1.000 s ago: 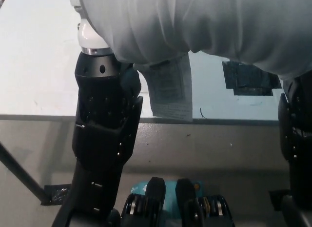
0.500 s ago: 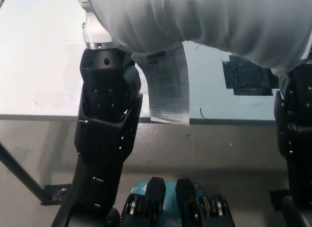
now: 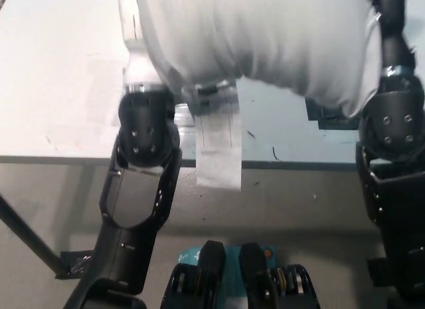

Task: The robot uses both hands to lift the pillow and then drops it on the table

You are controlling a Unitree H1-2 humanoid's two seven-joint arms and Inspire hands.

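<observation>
**Pillow raised over the desk: handling notes**

While the pillow (image 3: 265, 43) hangs above the desk (image 3: 60, 90), we see it fill the upper part of the head view, clear of the surface and supported from both ends. We judge it light and soft: the white cover is creased and the lower edge sags between the two supports, so it will fold if held at one point only. Hold it at opposite ends, pressing inward, as the arms are placed now.

The left arm (image 3: 139, 156) rises at the picture's left and the right arm (image 3: 392, 136) at the picture's right; both hands show in part at the pillow's sides, but their fingers are out of view, so we cannot tell whether they are closed on it or merely pressed against it.

A care label (image 3: 218, 146) dangles from the lower seam, blurred, over the desk's front edge.

Count: one pillow, one label, one desk, two arms. One dark patch (image 3: 332, 116) shows on the desk below the pillow's right end.

We judge the lift done and the drop not yet made
</observation>
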